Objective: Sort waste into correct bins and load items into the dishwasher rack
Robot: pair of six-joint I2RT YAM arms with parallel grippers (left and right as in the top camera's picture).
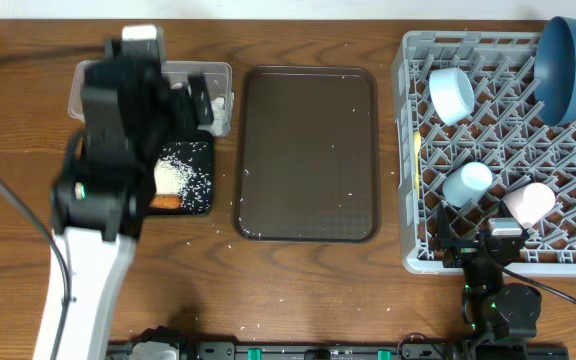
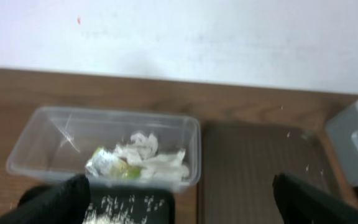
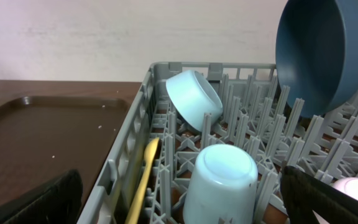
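My left gripper (image 2: 180, 198) is open and empty above the near edge of the clear tub (image 2: 42, 140), over the black tray (image 2: 160, 208). The tub holds crumpled white wrappers (image 2: 151, 155) and the yellow-green packet (image 2: 110, 163). The black tray (image 1: 200, 200) holds rice (image 1: 175, 174) and the carrot piece (image 1: 165, 201). The grey rack (image 1: 413, 120) holds the dark blue bowl (image 1: 566, 65), white bowl (image 1: 452, 95), light blue cup (image 1: 468, 182), pink cup (image 1: 530, 202) and yellow spoon (image 3: 143, 180). My right gripper (image 3: 185, 202) is open and empty at the rack's front edge, near the light blue cup (image 3: 222, 180).
The large dark brown serving tray (image 1: 308, 150) lies between the bins and the rack, with a few rice grains on it. A few grains lie on the table beside it. The left arm (image 1: 118, 130) hides much of the tub and black tray from above.
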